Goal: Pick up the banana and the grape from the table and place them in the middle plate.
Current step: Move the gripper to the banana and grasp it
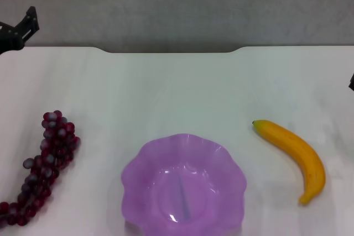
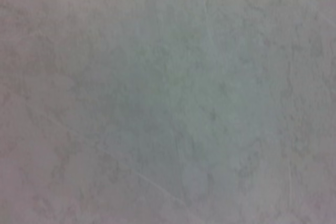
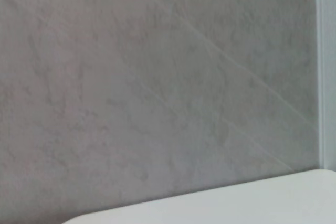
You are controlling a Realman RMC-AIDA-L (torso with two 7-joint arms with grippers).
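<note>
At the far left corner of the head view, the left gripper shows only as a dark part above the table's far edge, well apart from everything. I cannot tell if it is released or clenched, but it holds nothing from the task. Its wrist camera shows only a plain grey surface.

Below it, at the near left of the table, lies the grape. The long bunch goes from the middle left toward the near left corner, flat on the tabletop, near the plate but not touching it.

In the near centre stands the middle plate, purple with a wavy rim. Nothing lies in it.

On the right lies the banana, with its greenish stem pointing to the far left and its other end toward the near right. It is also apart from the plate.

At the right edge only a small dark piece of the right gripper is visible; its state I cannot tell.

In my judgement the task is not begun: both fruits must still be picked and placed in the plate.
</note>
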